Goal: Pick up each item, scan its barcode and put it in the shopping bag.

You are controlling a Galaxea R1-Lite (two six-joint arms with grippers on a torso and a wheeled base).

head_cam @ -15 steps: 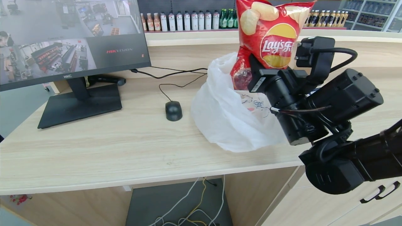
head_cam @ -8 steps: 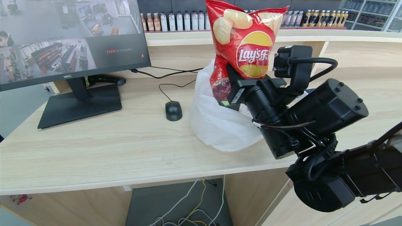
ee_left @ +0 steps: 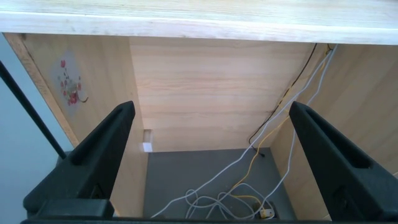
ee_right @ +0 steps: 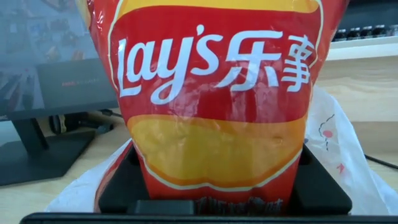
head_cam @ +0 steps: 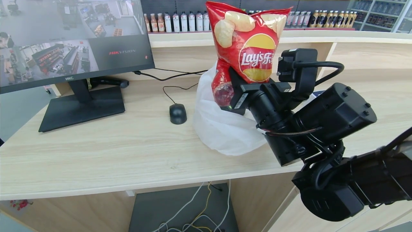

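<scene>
Chip bag [head_cam: 248, 42] clamped in right gripper [head_cam: 239, 94] over shopping bag [head_cam: 222, 132]; left gripper [ee_left: 211, 112] spread, seemingly below counter [ee_left: 199, 18].

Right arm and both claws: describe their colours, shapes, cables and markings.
The right arm is black, built of thick cylindrical segments with bolt heads. A boxy black camera module sits on the wrist, a black cable looping from it. A white label marks the right claw. The left claw has two flat black fingers.
</scene>
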